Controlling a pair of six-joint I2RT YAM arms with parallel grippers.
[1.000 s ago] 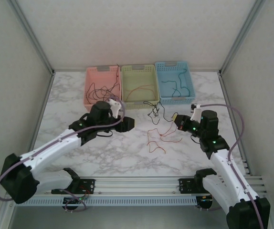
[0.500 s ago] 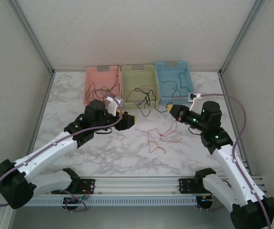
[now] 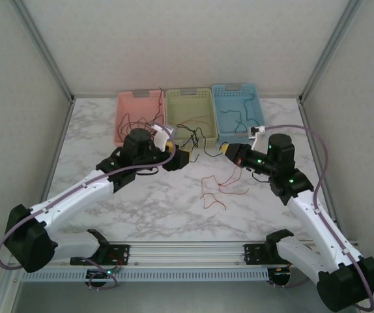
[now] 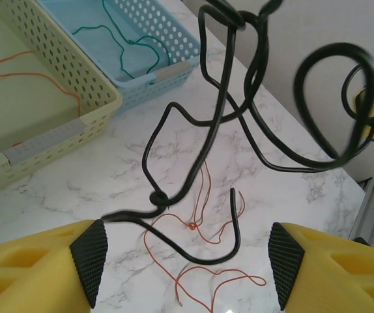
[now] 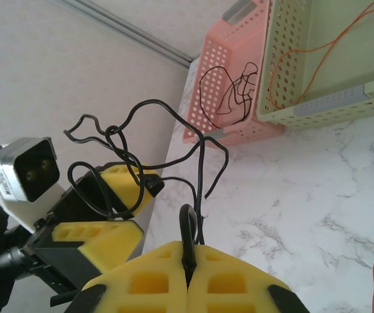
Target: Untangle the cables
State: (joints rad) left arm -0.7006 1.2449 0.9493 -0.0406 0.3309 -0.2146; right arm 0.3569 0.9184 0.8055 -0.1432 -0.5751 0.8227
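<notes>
Right claw (image 5: 188,264) pinching black cable (image 5: 187,227); loops hanging in front of left claw (image 5: 112,212).

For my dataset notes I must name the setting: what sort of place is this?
Probably a lab robot test cell: a marble-pattern table walled by white panels, arms bolted to a metal rail, three pastel baskets.

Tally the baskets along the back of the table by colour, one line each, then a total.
Pink basket: 1
Yellow-green basket: 1
Blue basket: 1
Total: 3
</notes>
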